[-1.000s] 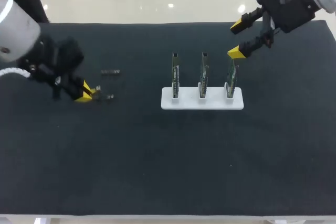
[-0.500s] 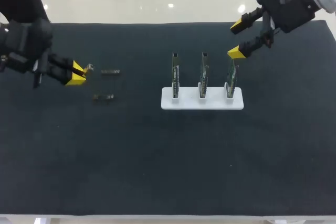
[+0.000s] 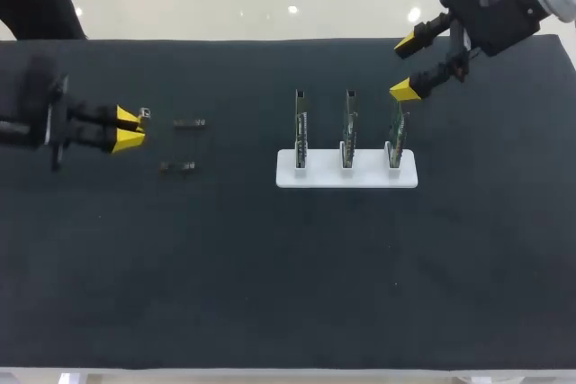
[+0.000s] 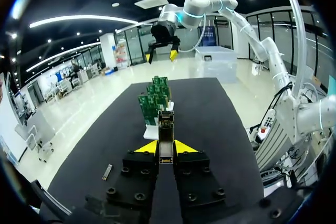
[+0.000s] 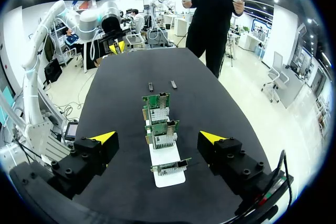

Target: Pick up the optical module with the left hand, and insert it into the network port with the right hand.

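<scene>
Head view: module's up and off the worktop!

Left gripper [image 3: 129,128] has lifted clear of the worktop [image 3: 270,267] and swung level. It's clamped tight on the module [image 4: 166,124], which juts out past its tips towards the boards [image 3: 347,128] ahead. The pick looks done, so handover should be next. Right gripper [image 3: 407,66] hasn't budged: wide apart, empty, end board just beneath it.

On the tabletop [image 3: 270,294] a stand [image 3: 346,171] sits right of centre, carrying a left board [image 3: 301,128], middle board [image 3: 348,128] and right board [image 3: 396,132] upright in a row. The right end effector [image 3: 409,65] hangs over the right board's far side. Well left lie a far module [image 3: 189,122] and a near module [image 3: 177,166]. Left of them, the left end effector [image 3: 130,126] grips an optical module [image 3: 144,113]
</scene>
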Controlling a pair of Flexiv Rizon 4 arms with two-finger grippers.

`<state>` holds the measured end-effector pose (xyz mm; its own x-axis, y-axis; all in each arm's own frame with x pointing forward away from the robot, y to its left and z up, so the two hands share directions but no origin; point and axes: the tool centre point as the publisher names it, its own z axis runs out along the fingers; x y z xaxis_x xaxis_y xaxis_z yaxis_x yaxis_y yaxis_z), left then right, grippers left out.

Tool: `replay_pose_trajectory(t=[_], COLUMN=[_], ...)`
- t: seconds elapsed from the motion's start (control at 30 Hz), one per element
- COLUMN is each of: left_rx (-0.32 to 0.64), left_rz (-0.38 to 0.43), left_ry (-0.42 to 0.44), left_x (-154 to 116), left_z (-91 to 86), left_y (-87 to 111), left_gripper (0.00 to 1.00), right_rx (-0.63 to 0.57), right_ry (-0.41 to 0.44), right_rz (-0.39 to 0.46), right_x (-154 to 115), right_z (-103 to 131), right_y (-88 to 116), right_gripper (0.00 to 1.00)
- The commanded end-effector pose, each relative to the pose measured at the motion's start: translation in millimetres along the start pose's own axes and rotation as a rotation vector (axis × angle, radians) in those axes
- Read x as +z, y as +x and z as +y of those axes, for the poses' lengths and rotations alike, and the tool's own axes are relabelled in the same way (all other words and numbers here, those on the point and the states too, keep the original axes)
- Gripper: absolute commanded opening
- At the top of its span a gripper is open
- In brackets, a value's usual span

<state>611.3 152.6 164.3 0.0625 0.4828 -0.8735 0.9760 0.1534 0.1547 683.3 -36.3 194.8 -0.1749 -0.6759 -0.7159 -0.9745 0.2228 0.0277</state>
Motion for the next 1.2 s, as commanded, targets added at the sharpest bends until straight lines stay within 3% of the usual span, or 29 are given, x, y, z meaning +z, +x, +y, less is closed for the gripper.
replay_pose_trajectory(t=[0.03, 0.2, 0.23, 0.27, 0.4, 0.57, 0.73, 0.8, 1.2], left_rx=[0.004, 0.004, 0.009, -0.008, -0.004, -0.002, 0.017, 0.006, 0.028], left_rz=[-0.149, -0.149, -0.168, -0.199, -0.313, -0.363, -0.428, -0.436, -0.503], left_ry=[-0.016, -0.016, -0.045, -0.001, -0.004, 0.027, 0.123, 0.156, 0.149], left_x=[-1, -1, 4, 8, 27, 48, 62, 71, 114], left_z=[-3.7, -3.7, -2.8, -0.8, 7.4, 20.2, 29.1, 32.4, 33.3], left_y=[1.9, 1.9, 2.0, 0.3, -15.9, -33.1, -38.1, -40.0, -70.4], left_gripper=[0.0, 0.0, 0.0, 0.0, 0.0, 0.0, 0.0, 0.0, 0.0], right_rx=[-0.001, -0.001, -0.001, -0.001, -0.001, -0.001, -0.001, -0.001, -0.001], right_ry=[-0.002, -0.002, -0.002, -0.002, -0.002, -0.002, -0.002, -0.002, -0.002], right_rz=[-0.002, -0.002, -0.002, -0.002, -0.002, -0.002, -0.002, -0.002, -0.002], right_x=[1, 1, 1, 1, 1, 1, 1, 1, 1], right_z=[-1, -1, -1, -1, -1, -1, -1, -1, -1], right_y=[0, 0, 0, 0, 0, 0, 0, 0, 0], right_gripper=[1.0, 1.0, 1.0, 1.0, 1.0, 1.0, 1.0, 1.0, 1.0])
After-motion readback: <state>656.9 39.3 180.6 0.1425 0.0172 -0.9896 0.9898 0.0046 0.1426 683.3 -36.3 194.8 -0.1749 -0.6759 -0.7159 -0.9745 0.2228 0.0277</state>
